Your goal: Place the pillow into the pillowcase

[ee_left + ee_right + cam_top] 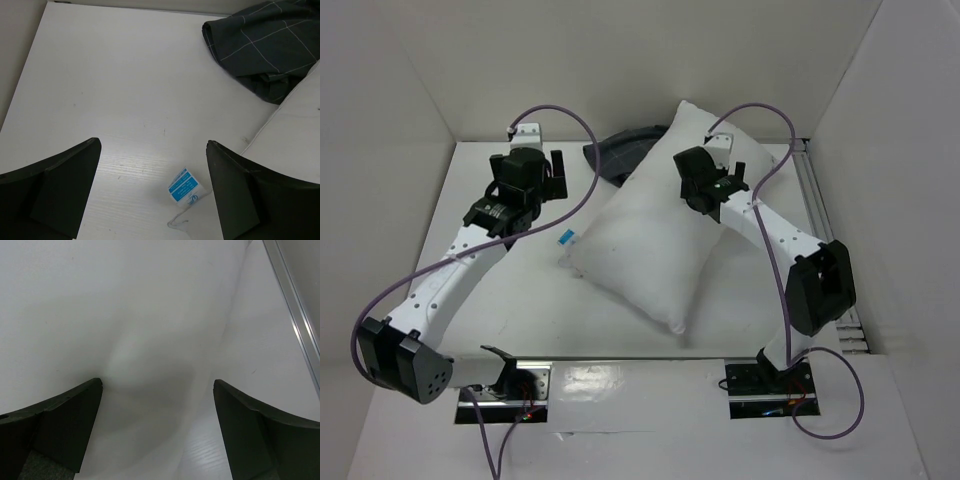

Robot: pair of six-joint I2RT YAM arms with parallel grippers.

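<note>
- The counter (520, 310) holds the white pillow (650, 240), lying diagonally.
- The grey checked pillowcase (260, 45) lies crumpled at its far edge, perhaps partly underneath.
- My left gripper (152, 144) gapes over bare counter; my right gripper (157, 382) gapes above the pillow.
- A blue tag (183, 186) lies beside the pillow.

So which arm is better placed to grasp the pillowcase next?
Probably left: the left gripper is open with the pillowcase close ahead. The right gripper, also open, hangs over the pillow.
</note>
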